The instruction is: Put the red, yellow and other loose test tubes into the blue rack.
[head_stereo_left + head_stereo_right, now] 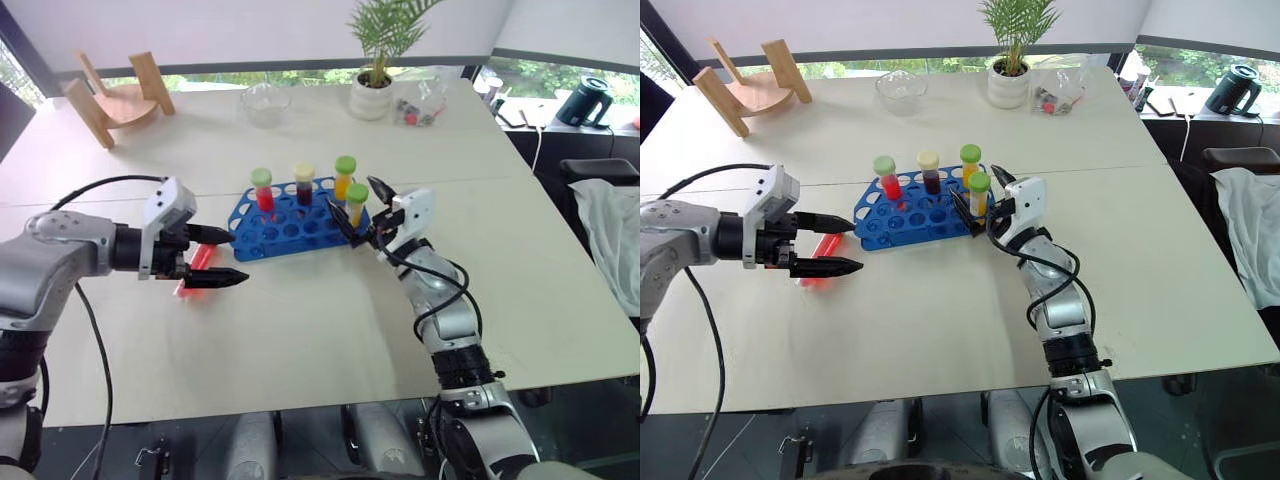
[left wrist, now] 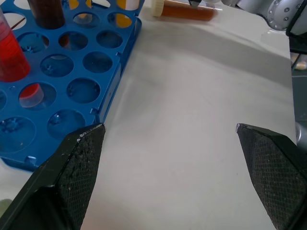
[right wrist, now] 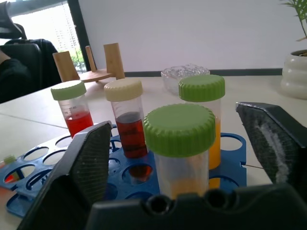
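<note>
the right gripper (image 1: 357, 213) is seen with its two black fingers spread wide, nothing clamped between them, flanking a green-capped clear tube of yellow liquid (image 1: 356, 203) that stands upright in a hole at the near right corner of the bright blue plastic rack with rows of round holes (image 1: 290, 222). the left gripper (image 1: 222, 256) is likewise held fully open and empty, its fingers pointing toward the rack's left end, above a loose red tube (image 1: 196, 270) lying flat on the table at about eight o'clock from the rack. three more tubes are seated upright in the rack: a green-capped red one (image 1: 263, 189), a cream-capped dark red one (image 1: 304, 184) and a green-capped orange one (image 1: 344, 177). the rack is placed near the middle of the pale table (image 1: 300, 340). at twelve o'clock from it a clear glass bowl (image 1: 265, 104) and a white-potted palm (image 1: 374, 60) are found, and at ten o'clock a wooden stand (image 1: 115, 100).
</note>
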Controlling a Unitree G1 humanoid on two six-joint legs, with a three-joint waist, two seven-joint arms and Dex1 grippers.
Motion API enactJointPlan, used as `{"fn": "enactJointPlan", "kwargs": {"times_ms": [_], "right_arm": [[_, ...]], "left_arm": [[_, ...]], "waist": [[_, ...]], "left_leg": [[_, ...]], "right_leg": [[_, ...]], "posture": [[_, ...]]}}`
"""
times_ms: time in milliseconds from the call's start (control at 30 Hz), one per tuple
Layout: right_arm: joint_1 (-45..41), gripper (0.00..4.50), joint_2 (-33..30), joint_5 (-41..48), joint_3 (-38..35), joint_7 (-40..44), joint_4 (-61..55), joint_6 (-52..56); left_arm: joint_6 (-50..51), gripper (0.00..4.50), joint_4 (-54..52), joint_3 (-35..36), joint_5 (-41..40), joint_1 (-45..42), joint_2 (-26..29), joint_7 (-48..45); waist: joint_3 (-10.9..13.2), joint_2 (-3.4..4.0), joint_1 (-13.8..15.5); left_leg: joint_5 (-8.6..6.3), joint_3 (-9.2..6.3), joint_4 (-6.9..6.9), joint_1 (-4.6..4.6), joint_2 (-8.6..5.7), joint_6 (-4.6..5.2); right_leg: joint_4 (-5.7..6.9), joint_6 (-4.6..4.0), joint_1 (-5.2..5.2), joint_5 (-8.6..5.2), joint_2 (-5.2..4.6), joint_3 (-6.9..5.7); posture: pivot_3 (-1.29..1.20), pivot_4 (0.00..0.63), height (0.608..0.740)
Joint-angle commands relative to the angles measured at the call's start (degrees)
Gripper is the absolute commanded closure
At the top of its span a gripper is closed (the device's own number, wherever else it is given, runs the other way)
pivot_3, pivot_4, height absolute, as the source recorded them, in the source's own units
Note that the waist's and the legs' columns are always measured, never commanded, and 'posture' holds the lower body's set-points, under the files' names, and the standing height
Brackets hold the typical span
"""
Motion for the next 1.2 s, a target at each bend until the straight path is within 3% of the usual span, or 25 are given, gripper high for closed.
{"fn": "enactJointPlan", "kwargs": {"times_ms": [33, 67, 167, 267, 333, 433, 533, 733, 1067, 1167, 1200], "right_arm": [[-1.9, 0.08, -8.0, 5.6, -4.5, 4.1, -12.9, 9.5], [-2.3, 0.08, -9.9, 6.8, -5.3, 5.1, -14.2, 11.5], [-6.2, 0.08, -23.7, 14.2, -7.0, 16.5, -16.8, 25.7], [-13.1, 0.08, -38.4, 14.7, 2.2, 27.7, -16.2, 42.4], [-18.3, 0.08, -43.0, 16.0, 8.5, 32.5, -14.9, 53.2], [-27.9, 0.08, -42.6, 17.0, 16.5, 35.2, -8.6, 68.0], [-35.0, 0.08, -41.1, 16.4, 23.2, 38.5, -1.8, 73.8], [-45.2, 0.08, -32.8, 7.9, 32.7, 40.0, 22.8, 69.5], [-46.7, 0.08, -27.8, -2.6, 40.8, 46.4, 35.1, 60.8], [-45.0, 1.38, -27.9, -4.6, 41.5, 48.2, 34.3, 59.7], [-44.2, 2.00, -28.3, -5.4, 41.8, 48.6, 33.3, 58.9]], "left_arm": [[-1.2, 0.00, -3.5, 2.3, -0.9, 0.3, 0.9, -0.7], [-1.2, 0.00, -3.9, 2.2, -0.9, 0.2, 0.9, -0.8], [-3.4, 0.00, -5.5, 1.4, 0.6, 0.7, 2.9, -2.9], [-7.2, 0.00, -6.6, 0.1, 3.8, 0.6, 4.4, -3.4], [-7.9, 0.00, -7.3, 0.4, 4.2, -0.1, 3.7, -2.3], [-9.0, 0.00, -8.9, 1.1, 4.9, 0.6, 3.8, -1.4], [-9.9, 0.00, -11.1, 2.2, 5.9, 3.3, 4.8, -0.7], [-8.4, 0.00, -16.4, 5.0, 5.2, 8.4, 4.5, 3.1], [-8.4, 0.00, -17.3, 4.9, 5.1, 10.4, 3.2, 6.3], [-8.3, 0.00, -17.2, 4.6, 4.9, 10.1, 3.1, 6.5], [-8.3, 0.00, -17.1, 4.7, 4.9, 10.0, 3.1, 6.5]], "waist": [[0.0, 0.00, 0.2], [0.0, 0.00, 0.3], [0.0, 0.05, 0.4], [0.0, 0.06, 0.4], [0.0, 0.01, 0.2], [0.0, 0.02, -0.2], [0.0, 0.03, -0.2], [0.0, -0.01, -0.1], [0.0, -0.01, -0.2], [0.0, -0.02, -0.2], [0.0, -0.02, -0.1]], "left_leg": [[0.00, 0.00, 0.00, -0.01, -0.02, 0.00], [0.00, -0.01, 0.00, -0.01, -0.03, 0.00], [0.00, -0.01, 0.03, 0.01, -0.02, 0.00], [0.00, 0.04, -0.01, 0.06, -0.02, 0.01], [-0.01, 0.05, -0.01, 0.10, 0.02, 0.04], [-0.03, 0.03, 0.01, 0.09, 0.10, 0.08], [-0.04, 0.09, 0.01, 0.03, 0.09, 0.08], [-0.06, 0.12, 0.02, -0.10, 0.05, 0.12], [-0.06, 0.09, 0.02, -0.11, 0.04, 0.11], [-0.06, 0.09, 0.02, -0.04, 0.04, 0.11], [-0.06, 0.10, 0.02, -0.04, 0.04, 0.11]], "right_leg": [[0.00, 0.00, 0.00, 0.00, -0.02, 0.00], [-0.01, 0.01, 0.02, -0.01, -0.03, 0.00], [-0.02, 0.01, 0.04, -0.01, -0.01, -0.01], [-0.03, -0.01, 0.04, -0.01, -0.01, 0.02], [-0.02, -0.03, 0.03, -0.03, 0.04, 0.03], [-0.03, -0.09, 0.02, -0.05, 0.14, 0.04], [-0.03, -0.08, -0.07, -0.05, 0.11, 0.08], [-0.09, -0.06, -0.17, -0.04, 0.01, 0.04], [-0.07, -0.05, -0.18, -0.04, 0.01, 0.00], [-0.06, -0.06, -0.12, -0.03, 0.01, 0.00], [-0.06, -0.06, -0.12, -0.03, 0.01, 0.00]], "posture": [[0.00, 0.150, 0.740], [0.00, 0.150, 0.740], [0.00, 0.150, 0.740], [0.00, 0.150, 0.740], [0.00, 0.150, 0.740], [0.00, 0.150, 0.740], [0.00, 0.150, 0.740], [0.00, 0.150, 0.740], [0.00, 0.150, 0.740], [0.00, 0.150, 0.740], [0.00, 0.150, 0.740]]}}
